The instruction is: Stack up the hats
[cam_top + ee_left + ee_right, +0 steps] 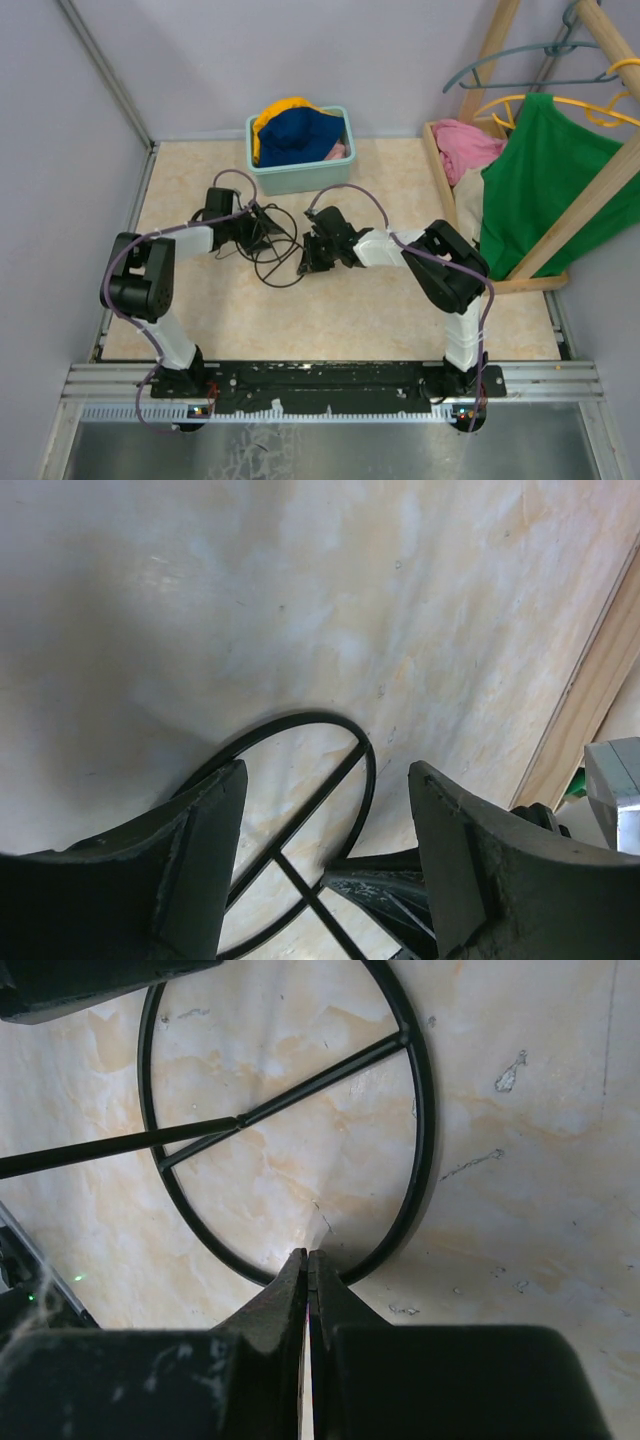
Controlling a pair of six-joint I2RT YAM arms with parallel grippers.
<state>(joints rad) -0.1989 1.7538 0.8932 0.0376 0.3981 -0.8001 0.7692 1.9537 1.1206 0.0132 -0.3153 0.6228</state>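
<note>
The hats sit at the back in a teal basket [298,178]. A navy blue hat [300,135] lies on top, a yellow-orange hat [275,110] shows behind it, and a strip of pink fabric [338,152] is at its right edge. My left gripper [268,232] [328,775] is open low over the table with nothing between its fingers. My right gripper [303,262] [310,1253] is shut and empty, its tips over the rim of a black wire ring [425,1140] [368,760]. Neither gripper touches a hat.
The black wire ring with spokes lies on the table between the two grippers. At the right, a wooden rack [590,195] carries a green shirt [540,170]. Pink cloth [465,145] and beige fabric [468,190] lie in its tray. Hangers [520,60] are above.
</note>
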